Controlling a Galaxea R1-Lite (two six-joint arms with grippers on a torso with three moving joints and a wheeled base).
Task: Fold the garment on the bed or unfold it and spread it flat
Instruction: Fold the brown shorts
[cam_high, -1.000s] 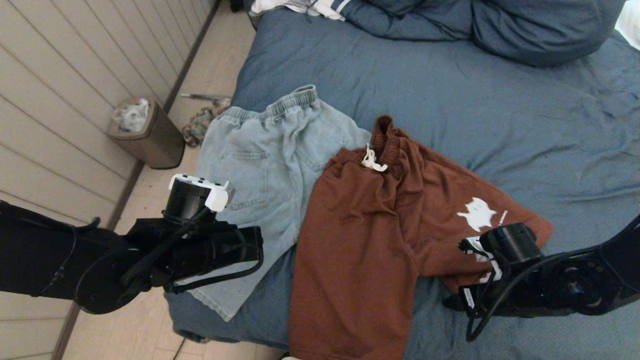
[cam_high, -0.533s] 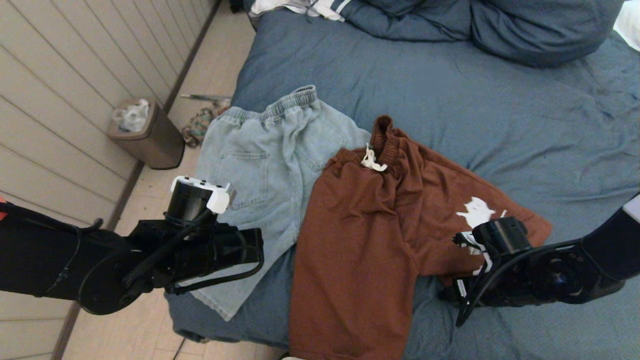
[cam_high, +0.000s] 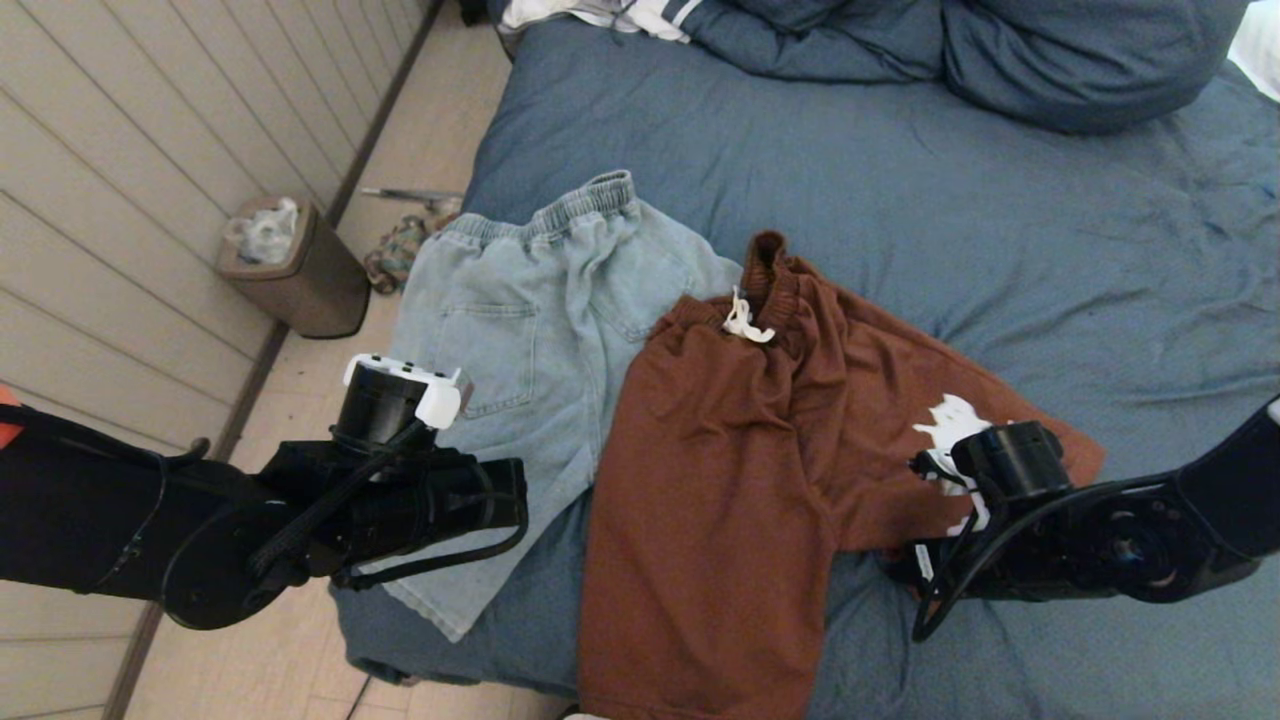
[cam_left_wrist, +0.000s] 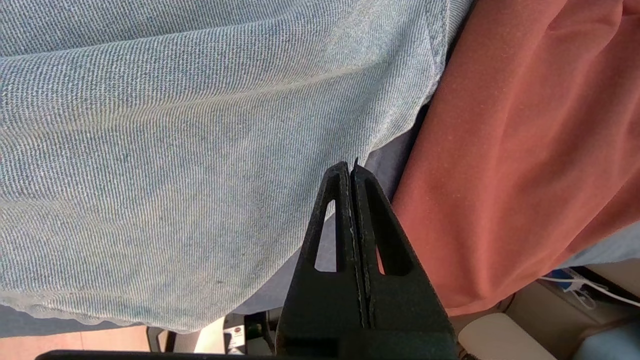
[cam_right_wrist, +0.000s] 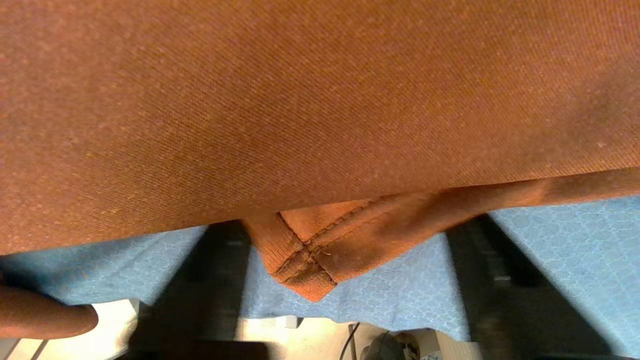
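Rust-brown shorts (cam_high: 760, 450) on bed (cam_high: 900, 200), overlapping denim shorts (cam_high: 520, 330). Right gripper (cam_right_wrist: 345, 280) jaws parted, hem corner (cam_right_wrist: 300, 260) between them, not yet clamped; hem runs crosswise. Left gripper (cam_left_wrist: 351, 170) jaws clenched, empty, beside denim.

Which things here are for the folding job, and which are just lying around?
For the job:
- brown shorts
- bed
- right gripper, at the brown shorts' hem corner
- left gripper, shut, over the denim shorts

Lying about:
- trash bin on the floor
- pillows
- striped cloth at the bed's head
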